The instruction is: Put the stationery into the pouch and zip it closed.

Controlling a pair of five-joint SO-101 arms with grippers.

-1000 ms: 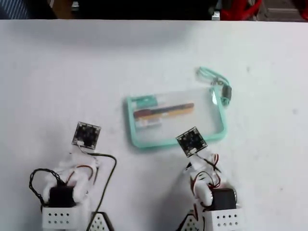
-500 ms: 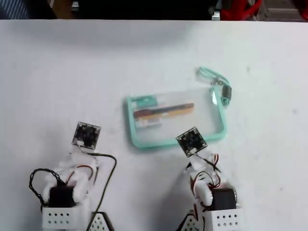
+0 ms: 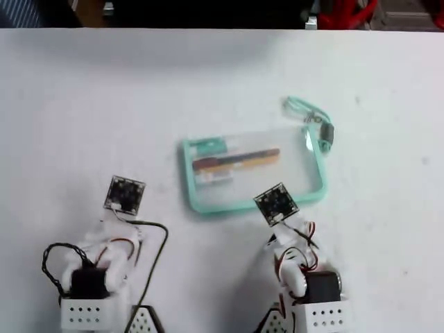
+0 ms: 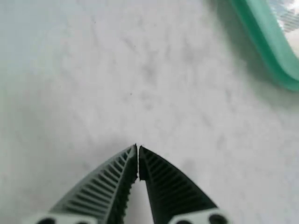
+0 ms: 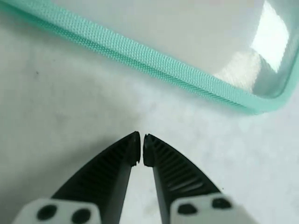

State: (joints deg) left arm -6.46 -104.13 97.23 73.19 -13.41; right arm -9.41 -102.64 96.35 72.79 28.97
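My left gripper (image 4: 138,156) and right gripper (image 5: 141,149) hang low over the white table (image 3: 104,104), each with fingers pinched together on nothing. The teal-edged pouch (image 3: 186,173) lies flat just ahead of my right gripper, stationery (image 3: 236,159) inside, strap (image 3: 305,111) trailing from a far corner.

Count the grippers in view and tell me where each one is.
2. The left gripper is over the table, off a corner of the pouch; the right gripper is just short of its near edge. Both are shut, empty.
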